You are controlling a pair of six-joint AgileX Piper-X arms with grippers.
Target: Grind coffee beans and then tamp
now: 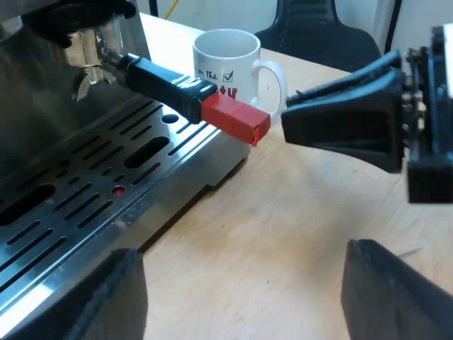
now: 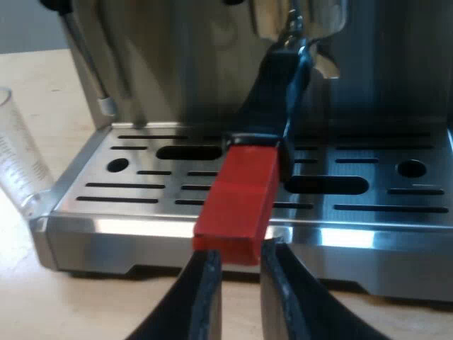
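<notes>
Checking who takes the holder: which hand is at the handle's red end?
The right hand, right at the red end. The left hand is farther back over the table, open.

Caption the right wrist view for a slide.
Right gripper at the red handle end of the holder locked into the espresso machine.

Left gripper [image 1: 241, 297]: two broad, blunt black fingers [image 1: 78, 301]. Right gripper [image 2: 239, 283]: black fingers [image 2: 294, 308] tapering to slim wedges, greyish inner pads [image 2: 211, 297], on a blocky black mount [image 1: 428, 170].
</notes>
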